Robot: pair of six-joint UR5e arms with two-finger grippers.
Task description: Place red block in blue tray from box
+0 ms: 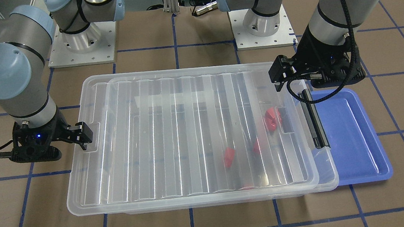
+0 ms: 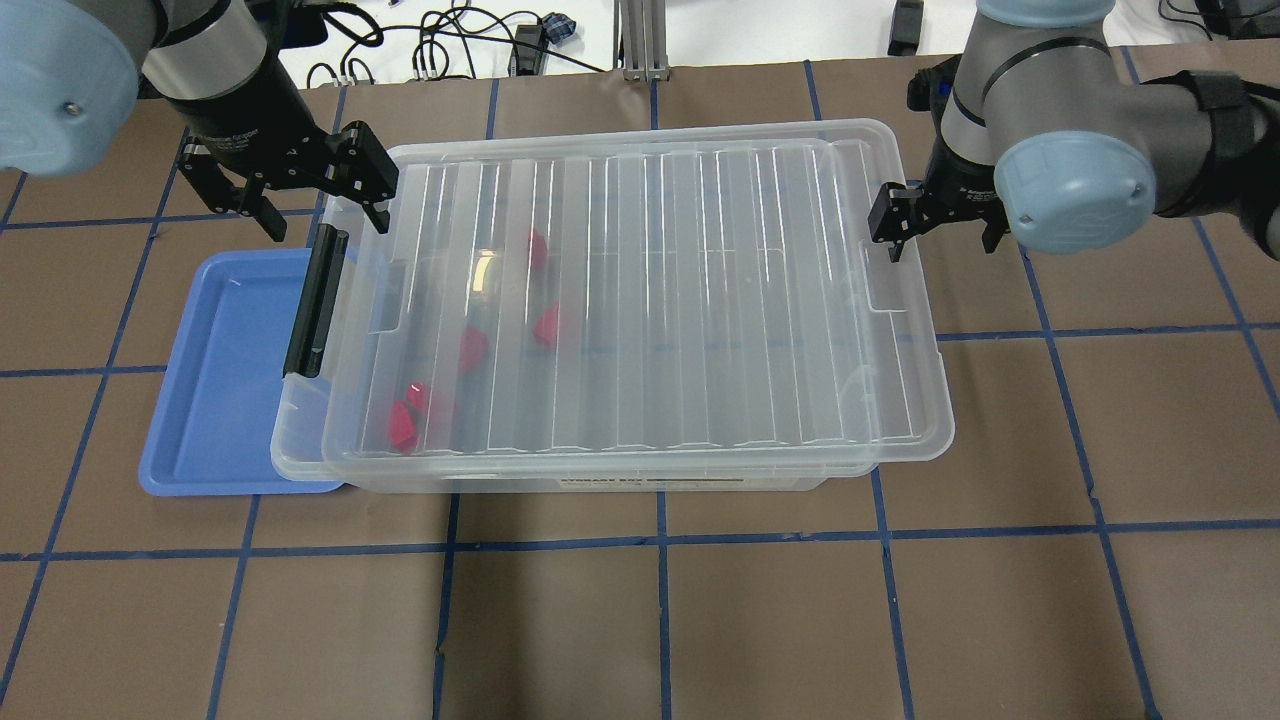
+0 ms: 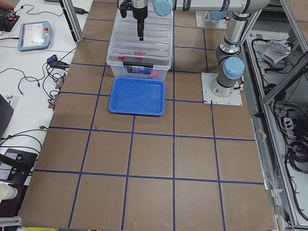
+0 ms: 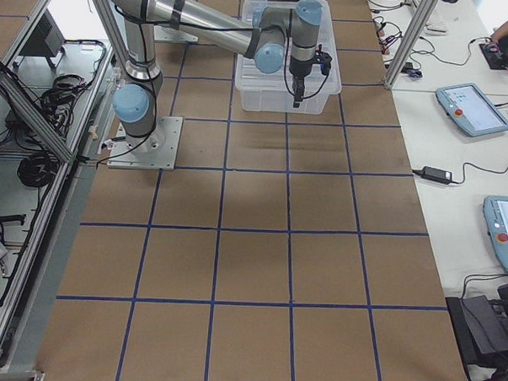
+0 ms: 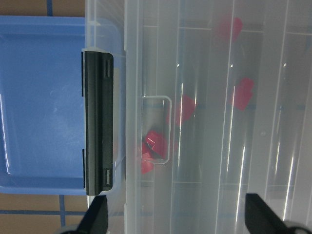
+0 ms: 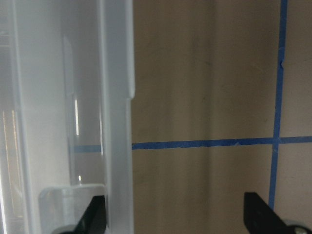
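The box point(image 2: 650, 300) is a clear bin with its ribbed lid lying on it, shifted a little sideways. Several red blocks point(image 2: 470, 345) show blurred through the lid near the black latch point(image 2: 315, 300) end; they also show in the front view point(image 1: 229, 157) and the left wrist view point(image 5: 183, 109). The blue tray point(image 2: 215, 400) lies flat beside that end, partly under the box rim. My left gripper point(image 2: 318, 205) hangs open over the latch end, holding nothing. My right gripper point(image 2: 940, 240) is open and empty at the opposite end, straddling the lid's edge.
Brown table with blue tape grid lines point(image 2: 660, 520). The arm bases point(image 1: 81, 43) stand behind the box. Cables and tablets lie on side benches point(image 3: 37, 36) beyond the table edge.
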